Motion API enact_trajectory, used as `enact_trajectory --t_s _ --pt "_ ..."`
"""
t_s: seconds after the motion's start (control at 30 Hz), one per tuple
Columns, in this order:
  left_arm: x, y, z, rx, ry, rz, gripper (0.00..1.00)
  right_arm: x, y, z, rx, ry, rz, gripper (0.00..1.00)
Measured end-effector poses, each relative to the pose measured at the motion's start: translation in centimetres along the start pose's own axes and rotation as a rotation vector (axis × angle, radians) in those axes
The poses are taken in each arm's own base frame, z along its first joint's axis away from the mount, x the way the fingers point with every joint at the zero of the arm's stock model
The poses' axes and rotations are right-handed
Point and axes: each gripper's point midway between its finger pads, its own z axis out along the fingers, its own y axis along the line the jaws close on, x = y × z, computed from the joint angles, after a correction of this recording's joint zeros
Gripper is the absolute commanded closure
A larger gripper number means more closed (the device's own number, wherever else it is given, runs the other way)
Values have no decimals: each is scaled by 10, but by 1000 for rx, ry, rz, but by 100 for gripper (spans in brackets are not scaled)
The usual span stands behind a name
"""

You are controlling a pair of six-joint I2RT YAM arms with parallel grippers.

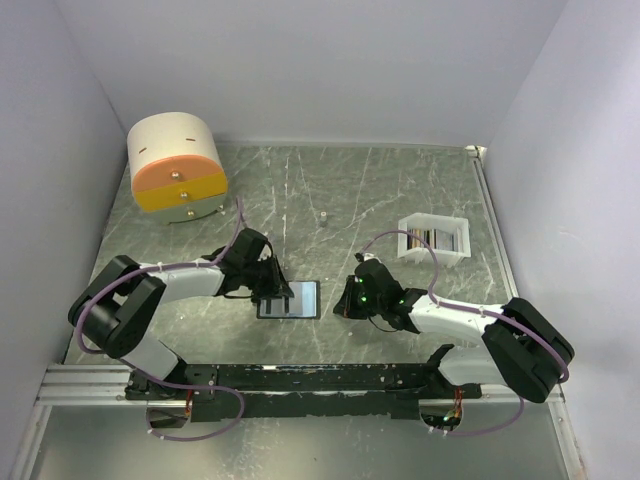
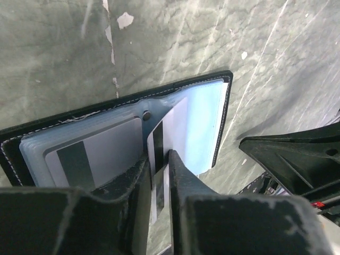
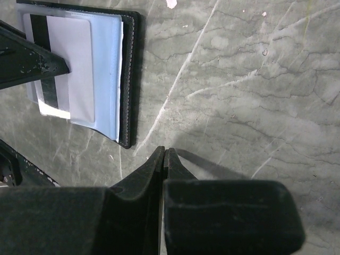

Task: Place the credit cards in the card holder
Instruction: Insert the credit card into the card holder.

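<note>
One card (image 2: 178, 125) pinched in left gripper (image 2: 159, 162) jaws, partway into card holder (image 2: 186, 85) pocket: push straight, flat, no twist. Right gripper (image 3: 163, 154) jaws clenched, empty.

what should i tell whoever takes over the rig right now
Left pincer: jaws astride a striped credit card partly inside a pocket of the open card holder; grip unclear.
Right pincer: shut, empty, above the table beside the holder.
Done: a pocketed card sits in another sleeve.
Left: seat the striped card, then fetch the remaining cards from the white tray.
</note>
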Motion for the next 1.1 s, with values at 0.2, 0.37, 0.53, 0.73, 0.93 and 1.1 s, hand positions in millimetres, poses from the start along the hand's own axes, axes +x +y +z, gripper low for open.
enact_trajectory --t_s 0.2,0.37,0.53,0.73,0.93,1.1 --pt "-2 -8 1 30 4 8 82 -4 7 2 -27 -13 19 96" --pt "0 -15 9 86 19 -5 76 -4 17 12 -86 -22 65 96" --pt "2 -17 17 116 33 -18 60 2 19 18 -105 2 95 97" --pt "0 -25 15 114 39 7 43 2 19 18 -108 0 108 97" --pt "-8 -21 12 29 27 46 41 1 22 15 -119 -7 107 97" --pt "-18 -7 3 -80 -16 71 40 -1 24 14 -128 -14 104 97"
